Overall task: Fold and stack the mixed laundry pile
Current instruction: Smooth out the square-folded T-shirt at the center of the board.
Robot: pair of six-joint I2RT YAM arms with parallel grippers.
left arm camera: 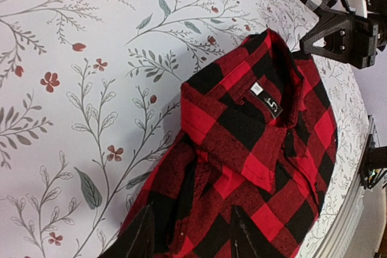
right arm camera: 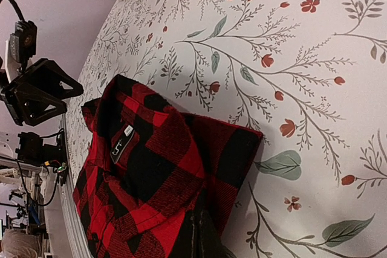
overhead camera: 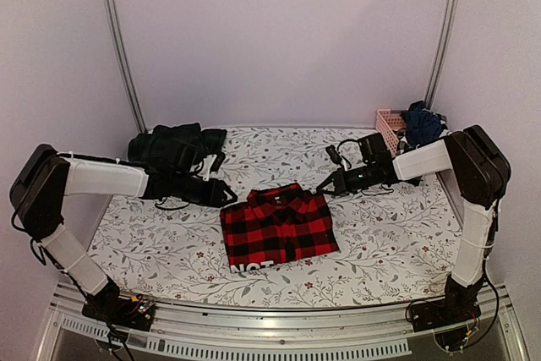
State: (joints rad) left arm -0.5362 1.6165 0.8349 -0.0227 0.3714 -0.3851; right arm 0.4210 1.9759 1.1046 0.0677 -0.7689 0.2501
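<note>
A folded red-and-black checked flannel shirt lies flat in the middle of the table, collar toward the back. It also shows in the left wrist view and the right wrist view. My left gripper is at the shirt's back left corner, open, its two fingers spread over the cloth. My right gripper is at the back right corner, its fingers together over the shirt's edge, with no cloth seen between them. A dark green tartan and black pile lies at the back left.
A pink slatted basket stands at the back right with dark navy clothes in it. The white leaf-patterned cloth covers the table. A metal rail runs along the near edge.
</note>
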